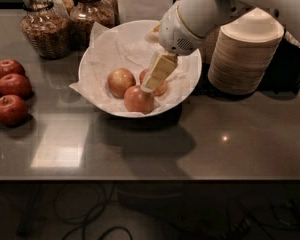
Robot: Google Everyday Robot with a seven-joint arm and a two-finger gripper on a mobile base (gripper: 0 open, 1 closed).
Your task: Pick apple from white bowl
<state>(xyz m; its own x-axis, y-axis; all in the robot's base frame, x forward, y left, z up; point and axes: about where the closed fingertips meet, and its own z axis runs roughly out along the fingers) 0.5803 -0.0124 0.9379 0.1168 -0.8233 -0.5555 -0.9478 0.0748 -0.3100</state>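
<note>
Camera view: gripper [150, 86] at red-gold apple [163, 89] in white bowl [191, 73]; grip unclear.

Dim, warm overhead light; pale glare patch on table [250, 149] lower left; soft shadow under white bowl [84, 59], frame centre; gripper [150, 86] brightly lit inside bowl; bottom edge dark.

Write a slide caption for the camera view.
Gripper in the white bowl, at its three apples; red apples at left, paper bowls at right.
</note>
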